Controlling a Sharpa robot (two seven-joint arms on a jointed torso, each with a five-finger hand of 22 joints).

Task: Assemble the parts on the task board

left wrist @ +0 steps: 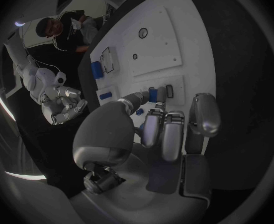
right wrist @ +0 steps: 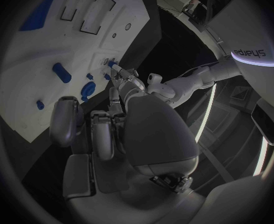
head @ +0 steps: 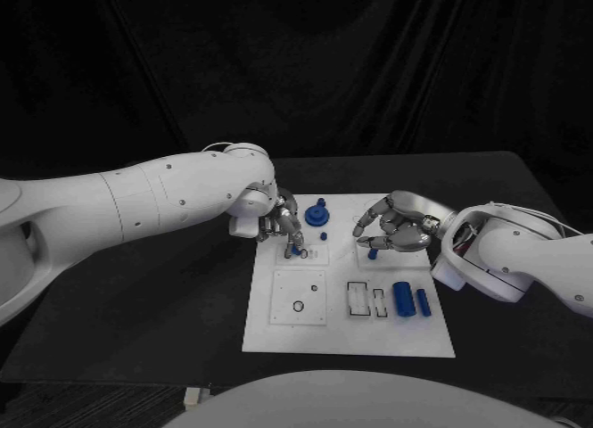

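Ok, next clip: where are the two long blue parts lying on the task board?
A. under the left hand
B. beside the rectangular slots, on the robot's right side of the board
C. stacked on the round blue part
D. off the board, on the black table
B: in the head view the two long blue parts lie side by side just right of the rectangular slots on the task board.

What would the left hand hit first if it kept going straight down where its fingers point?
Probably the task board itself: the left hand points down at its upper-left section, with a small blue part at its fingertips.
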